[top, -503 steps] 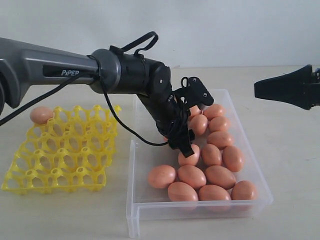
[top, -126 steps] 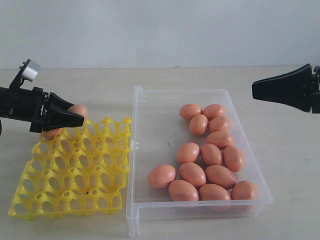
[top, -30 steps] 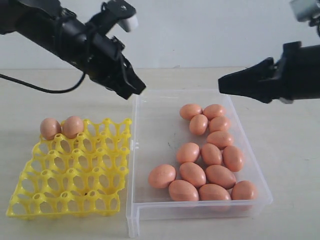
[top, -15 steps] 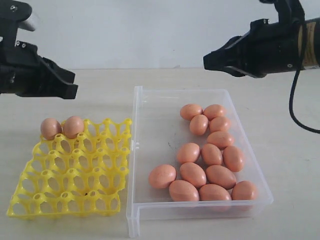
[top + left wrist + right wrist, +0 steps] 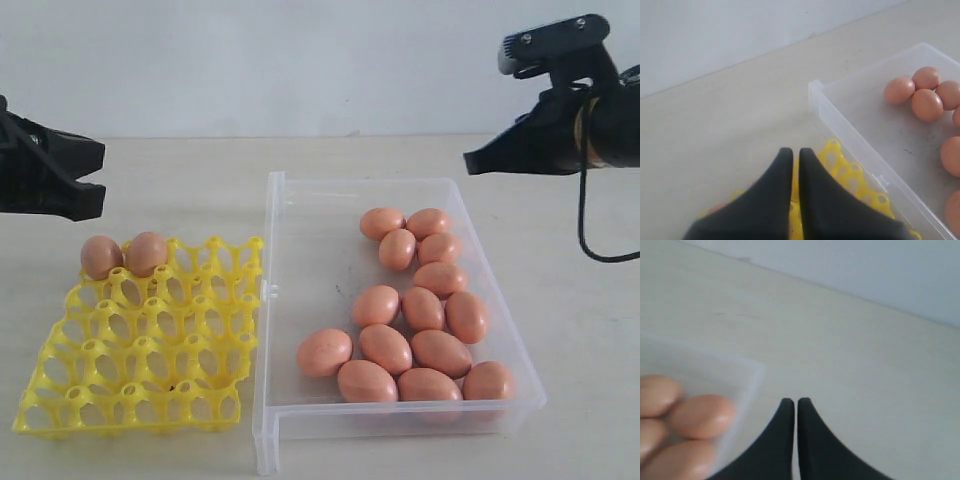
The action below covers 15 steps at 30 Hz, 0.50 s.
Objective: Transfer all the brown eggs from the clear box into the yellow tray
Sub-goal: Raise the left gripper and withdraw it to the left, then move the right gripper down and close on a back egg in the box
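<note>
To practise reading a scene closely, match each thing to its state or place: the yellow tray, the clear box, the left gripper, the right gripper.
Things:
1. yellow tray
2. clear box
3. left gripper
4. right gripper

States or places:
A. holds fourteen brown eggs
B. jaws shut, over bare table just past a corner of the box
C. holds only two brown eggs, side by side in one corner
D. jaws shut, over an edge of the tray

Pairs: 1-C, 2-A, 3-D, 4-B

Left pincer [image 5: 793, 150] and right pincer [image 5: 795, 401] — both closed, empty.
</note>
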Tool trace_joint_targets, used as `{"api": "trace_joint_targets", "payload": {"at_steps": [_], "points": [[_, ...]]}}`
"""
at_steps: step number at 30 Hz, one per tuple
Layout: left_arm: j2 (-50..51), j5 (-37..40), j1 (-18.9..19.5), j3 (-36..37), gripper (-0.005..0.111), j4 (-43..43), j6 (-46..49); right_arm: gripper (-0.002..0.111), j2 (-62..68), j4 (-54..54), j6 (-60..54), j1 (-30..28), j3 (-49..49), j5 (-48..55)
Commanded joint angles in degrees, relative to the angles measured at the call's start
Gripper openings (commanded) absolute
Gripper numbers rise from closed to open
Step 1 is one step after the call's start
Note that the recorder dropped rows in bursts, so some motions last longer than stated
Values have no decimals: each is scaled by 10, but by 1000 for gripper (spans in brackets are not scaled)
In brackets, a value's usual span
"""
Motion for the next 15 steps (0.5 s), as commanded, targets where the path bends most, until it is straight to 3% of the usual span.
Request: {"api": "trace_joint_targets", "payload": {"at_steps": [1, 4, 9, 15], "points": [[-5, -9, -1, 3, 4, -6, 3, 0, -17, 49, -147, 0, -3, 199], [-5, -22, -1, 3, 4, -6, 4, 0, -22, 207, -365, 0, -4, 254], [-5, -28, -1, 3, 4, -6, 4, 0, -22, 638, -772, 0, -43, 320], [-5, -20, -1, 3, 4, -6, 4, 0, -21, 1054, -1006, 0, -140, 377]]}}
